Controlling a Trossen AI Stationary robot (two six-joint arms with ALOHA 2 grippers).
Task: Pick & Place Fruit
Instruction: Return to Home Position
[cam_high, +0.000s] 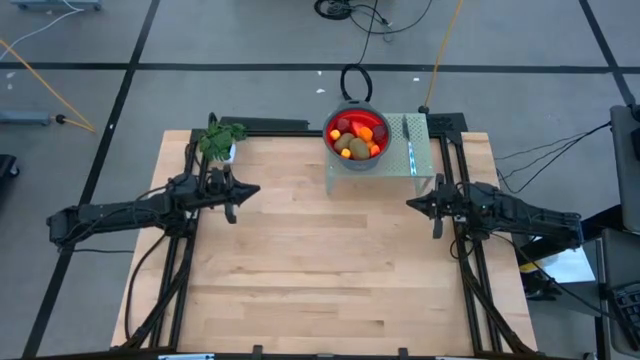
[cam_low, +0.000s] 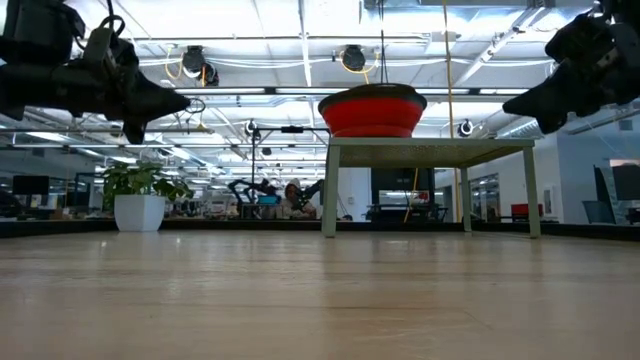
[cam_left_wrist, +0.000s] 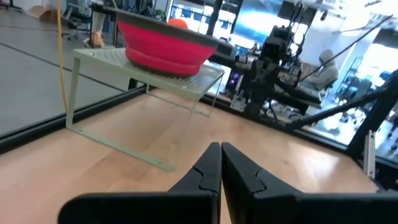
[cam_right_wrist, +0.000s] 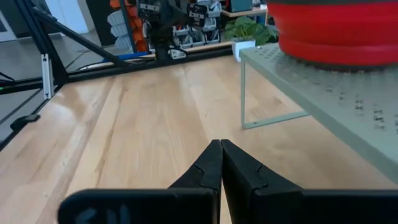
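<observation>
My left gripper (cam_high: 250, 190) hung above the left edge of the table (cam_high: 320, 270), pointing inward toward the middle. Its jaws were pressed together, tip against tip, with nothing between them. My left wrist view showed only a thin seam between the two fingers (cam_left_wrist: 202, 174). My right gripper (cam_high: 414, 203) hung above the right edge, facing the left one across the wood and well apart from it. Its jaws were likewise closed all the way and held nothing. In the low view both grippers were well clear of the tabletop, up at about the height of the bowl (cam_high: 358, 164).

The fruit (cam_high: 358, 138) lay heaped in that red bowl: orange pieces, dark red balls and olive-brown ovals, crowded so closely that I could not count them. The bowl stood on the pale green shelf (cam_high: 420, 160), at its left end. The shelf stood on thin legs at the far edge of the table, between my two arms and nearer the right one. A knife (cam_high: 407, 128) lay on the shelf just right of the bowl, running from far to near and not touching it. A plant (cam_high: 220, 140) in a white pot stood at the far left corner of the table, just beyond my left gripper.
</observation>
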